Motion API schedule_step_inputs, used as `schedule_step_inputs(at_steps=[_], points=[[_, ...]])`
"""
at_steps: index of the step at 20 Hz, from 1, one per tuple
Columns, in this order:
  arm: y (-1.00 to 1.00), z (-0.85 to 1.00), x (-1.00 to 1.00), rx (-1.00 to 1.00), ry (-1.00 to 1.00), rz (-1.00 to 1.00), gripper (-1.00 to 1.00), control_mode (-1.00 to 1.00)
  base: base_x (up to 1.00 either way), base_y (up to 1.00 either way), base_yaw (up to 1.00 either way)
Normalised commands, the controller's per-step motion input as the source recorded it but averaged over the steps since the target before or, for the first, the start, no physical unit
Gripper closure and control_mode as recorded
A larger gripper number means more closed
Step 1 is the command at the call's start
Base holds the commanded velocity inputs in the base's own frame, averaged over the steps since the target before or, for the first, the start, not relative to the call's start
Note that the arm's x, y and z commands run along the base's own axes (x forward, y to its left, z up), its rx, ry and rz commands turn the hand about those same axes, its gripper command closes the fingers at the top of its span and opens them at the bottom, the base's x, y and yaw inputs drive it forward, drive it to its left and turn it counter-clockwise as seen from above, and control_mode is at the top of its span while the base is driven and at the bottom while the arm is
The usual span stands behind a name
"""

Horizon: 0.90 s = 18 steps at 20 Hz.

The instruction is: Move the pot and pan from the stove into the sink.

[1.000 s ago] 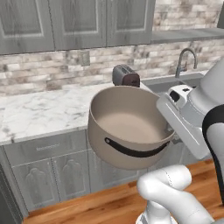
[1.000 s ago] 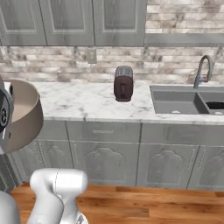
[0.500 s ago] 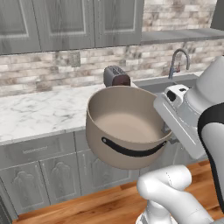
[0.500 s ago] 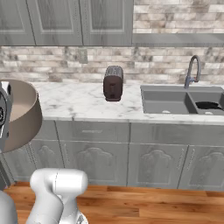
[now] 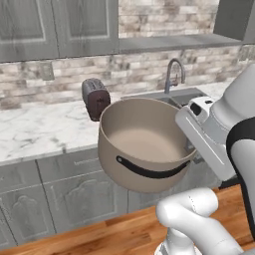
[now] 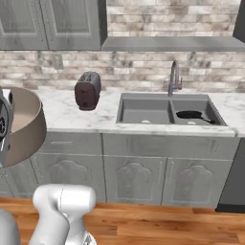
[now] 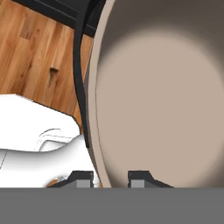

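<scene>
Grey cabinets stand under a white marble counter; brick wall behind, wooden floor below.

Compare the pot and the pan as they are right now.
The pot is deep and tan with a beige inside; the pan is shallow and black. The pot hangs in the air in front of the cabinets, its wall pinched by the gripper, while the pan lies in the right basin of the sink. The pot has a curved side handle, the pan a thin straight one. Both are round.
</scene>
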Motion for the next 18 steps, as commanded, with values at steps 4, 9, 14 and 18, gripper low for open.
schedule_step_inputs(at_steps=[4, 9, 14, 18], points=[[0.00, 0.00, 0.00, 0.00, 0.00, 0.00, 1.00, 1.00, 0.28, -0.85, -0.01], [0.00, 0.00, 0.00, 0.00, 0.00, 0.00, 1.00, 1.00, 0.26, -0.86, -0.01], [0.00, 0.00, 0.00, 0.00, 0.00, 0.00, 1.00, 1.00, 0.24, -0.84, -0.01], [0.00, 0.00, 0.00, 0.00, 0.00, 0.00, 1.00, 1.00, 0.21, -0.79, -0.02]])
